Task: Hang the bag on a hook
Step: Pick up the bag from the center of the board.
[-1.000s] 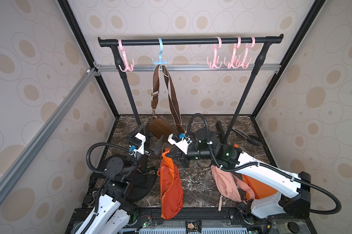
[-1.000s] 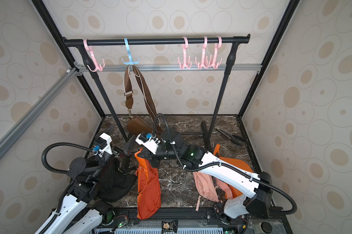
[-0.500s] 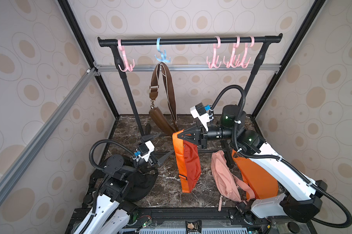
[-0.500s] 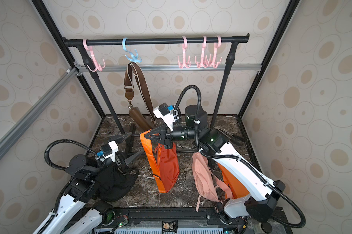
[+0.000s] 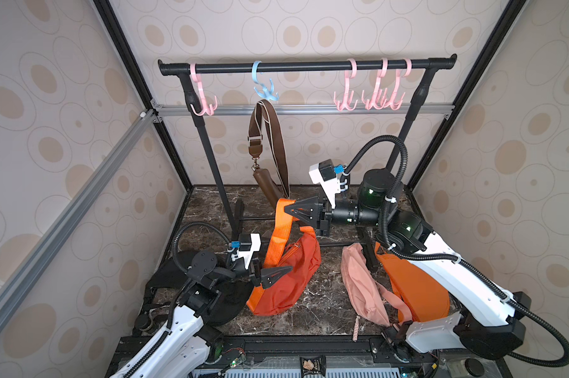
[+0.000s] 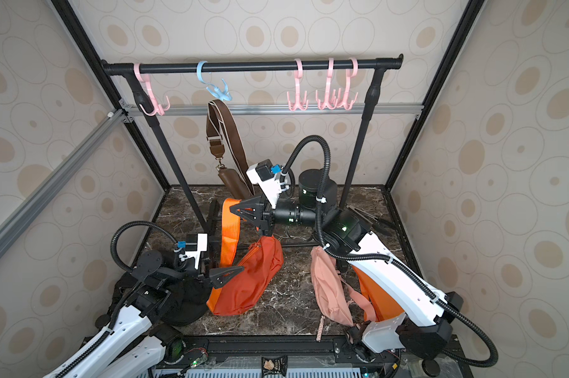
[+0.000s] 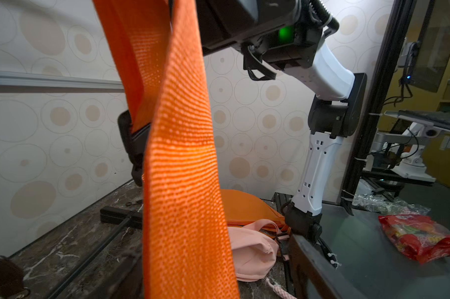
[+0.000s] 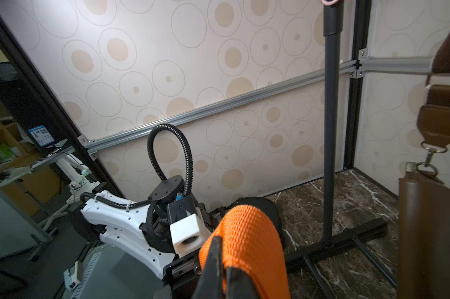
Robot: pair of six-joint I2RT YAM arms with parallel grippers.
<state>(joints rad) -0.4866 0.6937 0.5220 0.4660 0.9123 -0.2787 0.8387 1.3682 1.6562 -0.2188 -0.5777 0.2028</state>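
Note:
The orange bag [image 5: 293,271] [image 6: 253,278] hangs slanted, its lower end down by the floor. My right gripper [image 5: 288,209] [image 6: 234,209] [image 8: 225,271] is shut on the top loop of the bag's orange strap [image 5: 278,229] [image 8: 247,233] [image 7: 182,168]. My left gripper [image 5: 276,273] [image 6: 227,275] is low beside the bag, jaws apart with the strap between them. Pink hooks [image 5: 345,101] [image 6: 298,101] and a tilted blue hook [image 5: 265,90] [image 6: 217,91] hang from the black rail [image 5: 306,67], far above both grippers.
A brown bag [image 5: 266,186] [image 8: 428,233] hangs by its strap under the blue hook, just behind the right gripper. On the floor lie a pink bag [image 5: 361,288] [image 7: 252,248], another orange bag [image 5: 414,288] and a black bag [image 5: 191,294]. The rack's posts [image 5: 211,163] stand behind.
The right arm has folded up and lifted the strap a little, and the orange bag has swung and tilted. The left gripper came down to the strap and its jaws narrowed. The blue hook tilted.

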